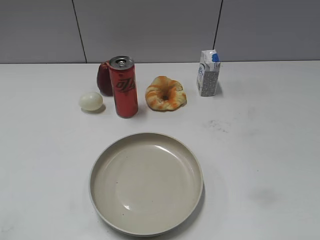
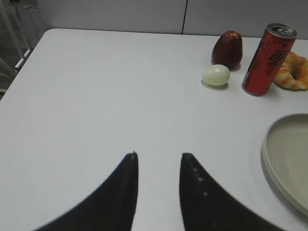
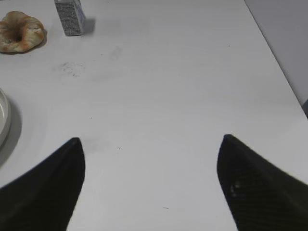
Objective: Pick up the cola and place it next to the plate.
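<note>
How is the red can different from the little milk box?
The cola is a tall round red can with black lettering; the milk carton is a shorter, boxy white-and-blue pack. The cola has a flat silver top with a pull tab, while the carton's top is folded to a ridge. The cola has an egg and a dark red fruit close by; the carton stands alone. Both stand upright beyond the plate.

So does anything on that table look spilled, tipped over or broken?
Nothing stands out. The cola and small carton stand upright, and the plate is empty. Only faint grey smudges mark the table.
</note>
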